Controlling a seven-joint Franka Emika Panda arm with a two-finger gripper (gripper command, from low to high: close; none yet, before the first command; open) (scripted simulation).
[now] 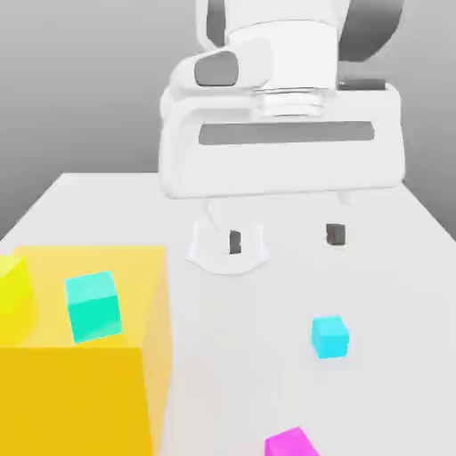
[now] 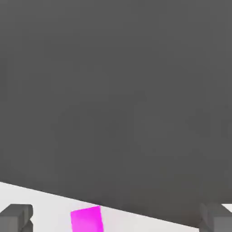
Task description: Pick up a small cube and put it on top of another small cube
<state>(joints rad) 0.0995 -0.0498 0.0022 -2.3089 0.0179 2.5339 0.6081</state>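
Observation:
The small magenta-pink cube (image 1: 290, 443) lies on the white table at the near edge of the exterior view. A small cyan cube (image 1: 330, 337) rests on the table a little behind it, toward the exterior view's right. My gripper (image 1: 285, 238) hangs above the table's far middle, well behind both cubes, open, with nothing between its two dark fingertips (image 1: 234, 240). In the hand view the magenta cube (image 2: 86, 219) lies on the table ahead of the open gripper (image 2: 116, 218), closer to one fingertip (image 2: 16, 216) than to the other.
A huge orange-yellow block (image 1: 134, 392) fills the exterior view's near left. On it sit a cyan cube (image 1: 93, 305) and a yellow cube (image 1: 13, 283). The white table (image 1: 240, 356) runs back to a grey wall.

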